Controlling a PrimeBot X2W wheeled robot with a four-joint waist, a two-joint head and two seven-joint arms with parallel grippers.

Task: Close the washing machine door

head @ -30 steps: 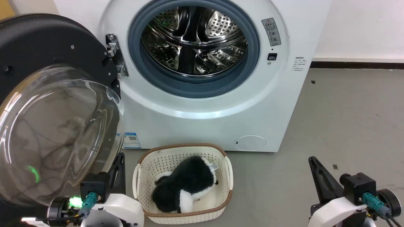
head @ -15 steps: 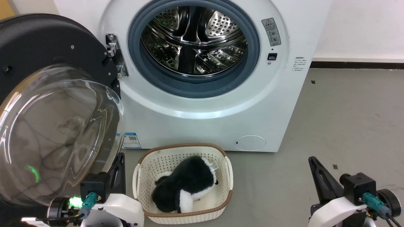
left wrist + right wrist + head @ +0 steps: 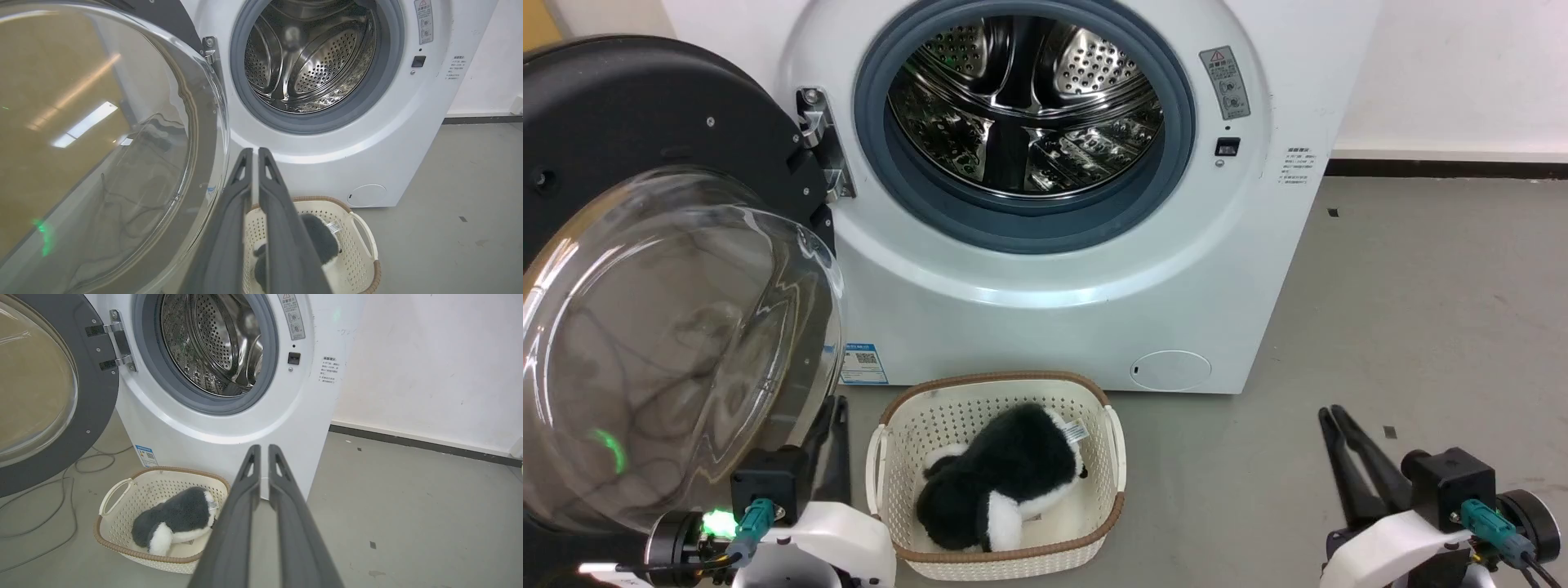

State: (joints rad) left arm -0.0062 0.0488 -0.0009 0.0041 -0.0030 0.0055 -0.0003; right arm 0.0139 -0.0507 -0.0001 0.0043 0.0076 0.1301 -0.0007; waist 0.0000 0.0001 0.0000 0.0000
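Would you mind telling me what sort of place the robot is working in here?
Probably a laundry corner of a lab or utility room: a white front-loading washing machine with its door open, a cream basket on a bare grey floor.

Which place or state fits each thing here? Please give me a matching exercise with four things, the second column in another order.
Things:
1. washing machine door
2. black-and-white plush toy
3. left gripper
4. steel drum

Places or states:
a. lies in the cream basket
b. shut, holding nothing
c. swung open, at the robot's left
d. behind the grey-blue gasket

Pairs: 1-c, 2-a, 3-b, 4-d.
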